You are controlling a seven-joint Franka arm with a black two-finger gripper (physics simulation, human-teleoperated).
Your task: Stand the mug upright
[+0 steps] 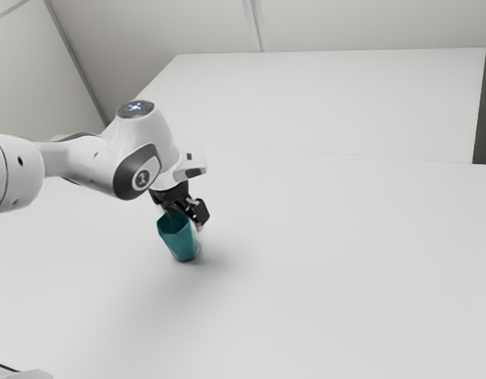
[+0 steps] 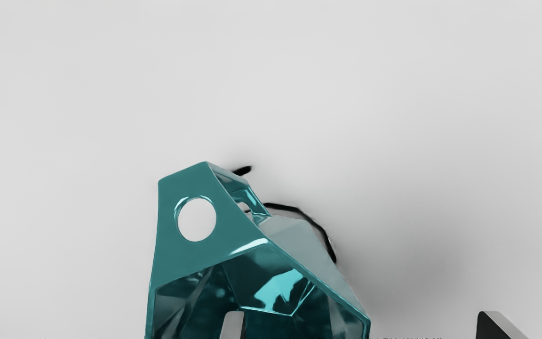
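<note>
Mug (image 1: pixel 180 242) is on the table (image 1: pixel 345 237), below my gripper (image 2: pixel 361 314), its mouth upward and leaning toward the exterior view's left. Whether its base sits flat, I cannot tell. The gripper is wide open and has hold of nothing: one finger (image 2: pixel 232 328) reaches into the mug's mouth, the other (image 2: pixel 501 328) hangs outside, well apart from the mug's wall, so that wall lies between them with room to spare.

I judge the mug light and stiff, hollow, with glossy faceted sides that could slip under a pad pressing across an edge. It looks hard enough to take a firm squeeze, though a knock might chip the rim (image 2: pixel 252 246). The best hold is the wall itself, one finger in and one out, pads flat on a single facet. The handle (image 2: pixel 231 221), a broad loop with a round hole, offers a second place, but pulling there would likely swing the mug around. Closing unevenly could drag or tip it, so the grip should come in centred on the wall before any levelling.

Around the mug, pale tabletop spreads away, with a soft shadow (image 2: pixel 407 287) beside it. My arm (image 1: pixel 85 162) comes in above the mug, and I see nothing standing in its way; the back wall (image 1: pixel 345 24) is well apart from the mug.
</note>
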